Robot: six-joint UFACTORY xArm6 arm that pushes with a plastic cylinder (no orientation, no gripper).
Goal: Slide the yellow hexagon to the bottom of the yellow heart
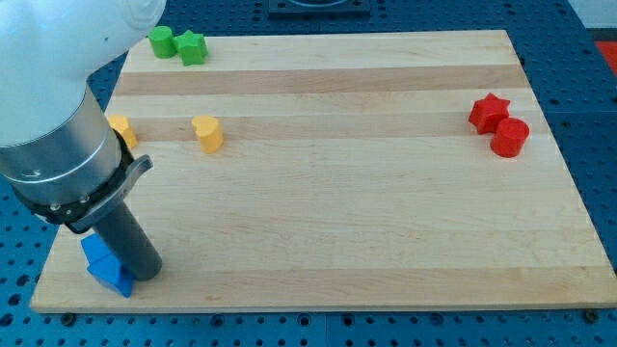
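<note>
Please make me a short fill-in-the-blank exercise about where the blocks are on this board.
1. The two green blocks sit at the view's top ____.
2. The yellow heart lies to the view's ____ of the yellow hexagon.
3. My tip is beside the ____ block.
4. The red star touches the red ____.

Missing words: left; right; blue; cylinder
</note>
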